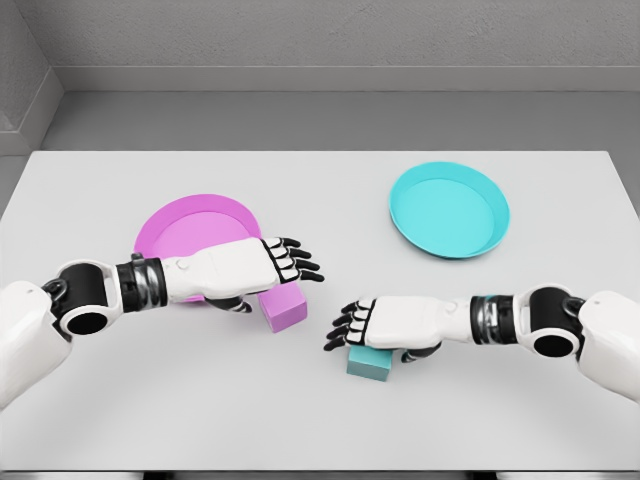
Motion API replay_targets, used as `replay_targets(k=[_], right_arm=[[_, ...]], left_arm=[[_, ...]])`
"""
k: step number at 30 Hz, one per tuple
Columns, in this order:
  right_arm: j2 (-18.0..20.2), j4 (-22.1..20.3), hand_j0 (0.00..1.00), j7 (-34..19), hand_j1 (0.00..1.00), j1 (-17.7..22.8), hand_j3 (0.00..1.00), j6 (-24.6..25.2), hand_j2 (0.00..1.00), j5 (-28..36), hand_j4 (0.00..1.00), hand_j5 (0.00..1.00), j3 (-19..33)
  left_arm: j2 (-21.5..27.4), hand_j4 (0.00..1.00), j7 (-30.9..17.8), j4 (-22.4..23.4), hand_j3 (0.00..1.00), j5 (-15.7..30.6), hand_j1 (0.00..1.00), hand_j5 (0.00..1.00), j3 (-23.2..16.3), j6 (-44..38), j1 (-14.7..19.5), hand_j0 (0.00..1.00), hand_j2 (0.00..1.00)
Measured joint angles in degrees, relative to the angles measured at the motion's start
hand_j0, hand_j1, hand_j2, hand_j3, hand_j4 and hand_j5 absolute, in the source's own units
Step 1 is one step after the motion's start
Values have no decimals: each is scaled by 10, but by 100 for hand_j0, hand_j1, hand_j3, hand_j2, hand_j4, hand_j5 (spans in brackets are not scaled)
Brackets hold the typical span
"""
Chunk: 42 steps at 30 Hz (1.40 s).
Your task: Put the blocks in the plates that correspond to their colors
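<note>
Sitting on the table (120,420), not yet in plates, are both blocks: the pink block (284,306) just beside the pink plate (190,224), the teal block (368,362) well apart from the teal plate (449,210). Hovering over each block with fingers extended and holding nothing are the left hand (265,265) and right hand (375,322), so both placements are remaining, as I judge it.

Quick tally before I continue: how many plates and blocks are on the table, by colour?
Pink plate: 1
Cyan plate: 1
Pink block: 1
Cyan block: 1
Total: 4
</note>
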State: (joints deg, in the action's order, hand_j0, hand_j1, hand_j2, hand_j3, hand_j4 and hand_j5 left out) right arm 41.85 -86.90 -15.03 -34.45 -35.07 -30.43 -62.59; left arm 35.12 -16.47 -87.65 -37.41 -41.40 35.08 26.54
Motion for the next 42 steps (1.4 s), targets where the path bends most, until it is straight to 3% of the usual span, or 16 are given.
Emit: replay_targets(k=[13,21,42], right_arm=[[-1,-8,100,-15,100,4,100,0,100,-1,100,100,-7],[1,-8,76,-19,76,4,76,1,76,-2,76,76,-7],[-1,-8,63,-23,63,8,63,3,63,-8,63,63,-6]], left_arm=[[-15,100,0,27,100,0,100,100,-19,0,13,100,100],[-18,100,0,40,100,0,100,100,-21,0,17,100,100],[-37,100,0,82,100,0,100,100,-40,0,33,100,100]])
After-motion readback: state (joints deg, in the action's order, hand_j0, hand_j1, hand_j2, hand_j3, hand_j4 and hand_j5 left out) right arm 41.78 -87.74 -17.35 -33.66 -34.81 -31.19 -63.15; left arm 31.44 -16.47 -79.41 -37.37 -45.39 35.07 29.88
